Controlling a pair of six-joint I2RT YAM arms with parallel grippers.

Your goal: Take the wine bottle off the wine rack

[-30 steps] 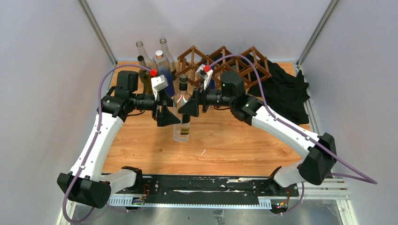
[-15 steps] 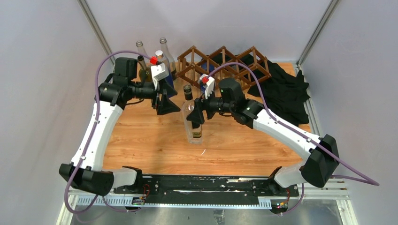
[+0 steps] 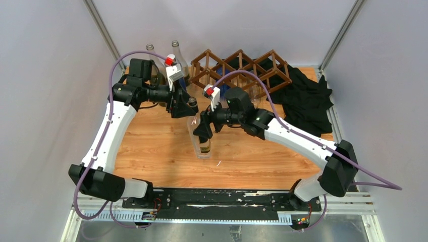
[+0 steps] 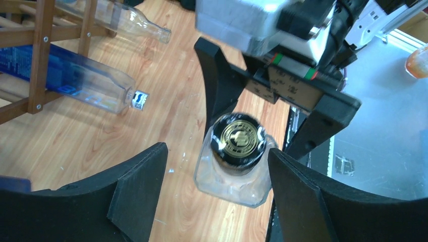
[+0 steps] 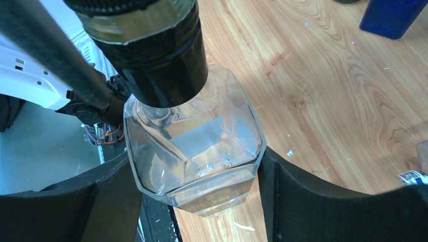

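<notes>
- Watching the overhead view, I see the clear square-shouldered glass bottle with the black cap (image 5: 192, 151) off the dark brown wooden lattice wine rack (image 3: 237, 68). It stands upright over the middle of the worktop (image 3: 146, 151); I cannot tell whether its base touches the wood.
- The right gripper (image 3: 203, 130) has its jaws pinching the bottle's body just under the shoulder. The left gripper (image 4: 217, 154) reaches in from the side at cap height with its jaws spread, touching nothing.
- My main worry is slip: smooth glass could slide or twist in that grip if I swing fast, and a bottle this tall would topple.
- The left jaws sit close to the cap, so a careless move there could knock it sideways.
- The left arm reaches just beside the standing glass bottles (image 3: 174, 53) at the back, and I'd mind those.
- The worktop is pale wood flecked with white. A black cloth (image 3: 308, 101) is heaped at the right rear, and plain grey walls (image 3: 45, 75) close the cell in.
</notes>
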